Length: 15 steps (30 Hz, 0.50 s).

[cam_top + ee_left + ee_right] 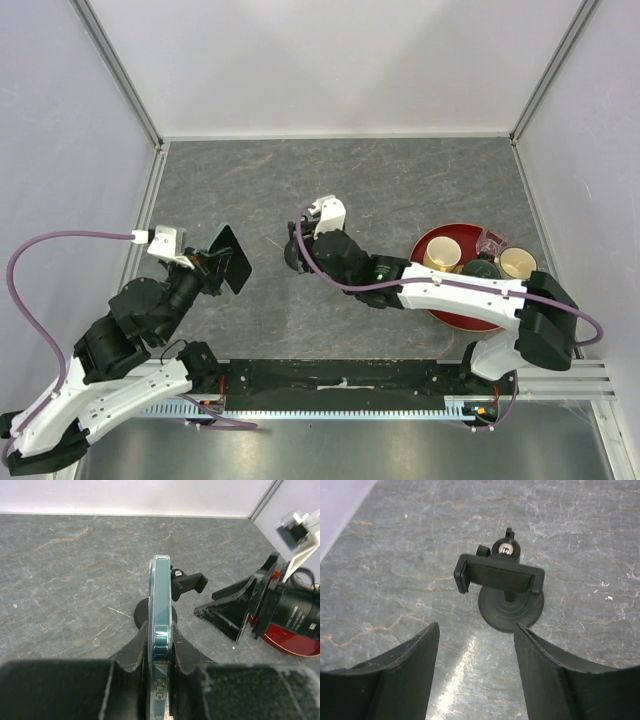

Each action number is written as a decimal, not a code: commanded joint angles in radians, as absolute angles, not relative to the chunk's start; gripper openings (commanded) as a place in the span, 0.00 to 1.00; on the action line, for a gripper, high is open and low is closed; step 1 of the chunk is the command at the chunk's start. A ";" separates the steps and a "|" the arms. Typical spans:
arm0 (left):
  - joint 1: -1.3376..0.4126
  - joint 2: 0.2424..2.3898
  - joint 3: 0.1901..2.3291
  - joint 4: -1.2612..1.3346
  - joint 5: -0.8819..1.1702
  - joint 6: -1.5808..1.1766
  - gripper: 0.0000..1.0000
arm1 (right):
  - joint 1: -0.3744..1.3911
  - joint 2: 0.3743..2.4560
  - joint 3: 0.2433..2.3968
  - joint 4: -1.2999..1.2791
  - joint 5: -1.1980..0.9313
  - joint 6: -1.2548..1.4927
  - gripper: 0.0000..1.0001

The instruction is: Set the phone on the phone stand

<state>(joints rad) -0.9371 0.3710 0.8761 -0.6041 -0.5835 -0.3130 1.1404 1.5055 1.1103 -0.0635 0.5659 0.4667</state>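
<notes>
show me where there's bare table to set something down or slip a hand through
Bare table runs along the back wall, and another patch sits just beyond the base rail, centre. Crowded: the middle, where the left gripper holds the phone near the phone stand, which faces the open right gripper, and the right side with the red tray of cups.

Phone on edge — phone stand upright

Phone stand partly behind phone
</notes>
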 commanded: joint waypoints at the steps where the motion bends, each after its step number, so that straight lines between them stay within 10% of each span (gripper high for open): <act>1: -0.937 0.385 0.871 -0.489 -0.554 -0.339 0.02 | 1.100 1.448 1.077 0.049 0.505 0.414 0.65; 15: -0.936 0.411 0.856 -0.479 -0.463 -0.365 0.02 | 0.991 1.489 1.086 0.038 0.434 0.391 0.56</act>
<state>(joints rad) -0.9371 0.4076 0.8478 -0.5732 -0.4900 -0.3264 1.0050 1.4708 1.0748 0.0051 0.4751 0.4164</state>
